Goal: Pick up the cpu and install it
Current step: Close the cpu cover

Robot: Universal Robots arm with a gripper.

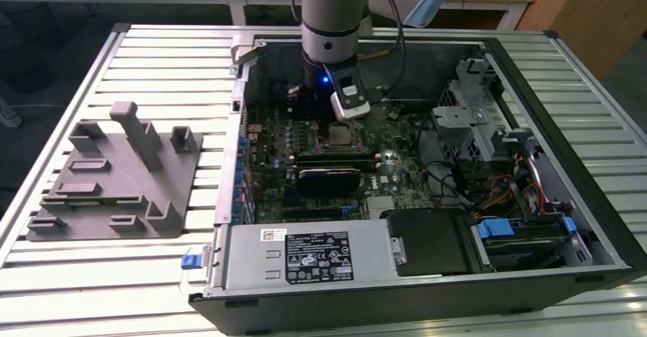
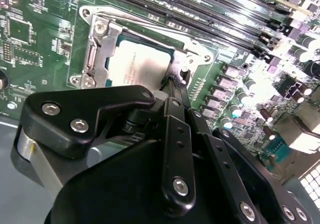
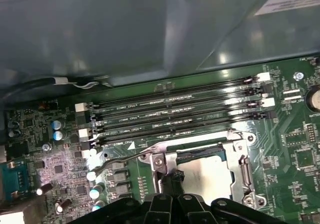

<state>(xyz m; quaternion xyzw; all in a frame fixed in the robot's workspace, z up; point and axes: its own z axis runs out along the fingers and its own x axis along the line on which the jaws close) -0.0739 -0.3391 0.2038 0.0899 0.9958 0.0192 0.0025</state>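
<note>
Nearest the camera, the black metal gripper [image 2: 174, 83] with its bolted arms is seen in both wrist views. Its two fingers are pressed close together with almost no gap, and nothing is held in them. The tips are seen right at one edge of the small flat square cpu [image 2: 137, 63] with the silvery-grey metal top.

The cpu is found lying flat inside the square metal socket frame [image 2: 96, 48] on the big green circuit board [image 2: 30, 31]. In the first wrist view, long black memory slots [image 3: 175, 115] are seen just beside the frame, and a thin bent wire lever [image 3: 122, 158] sticks out from it. In the exterior view, the board is seen deep in the open black computer case [image 1: 425, 303], with the cpu under the arm, toward the far side. The grey plastic fixture [image 1: 111, 178] stands well apart on the slatted metal table [image 1: 60, 291], at the exterior view's left.

The cpu is judged to be light, stiff and thin. Its smooth top could be slippery. It is likely easy to hurt, since the tiny contacts under it could be bent. It is best taken by two opposite edges and kept level.

Its top is pale and dull, with faint print too small to be read.
</note>
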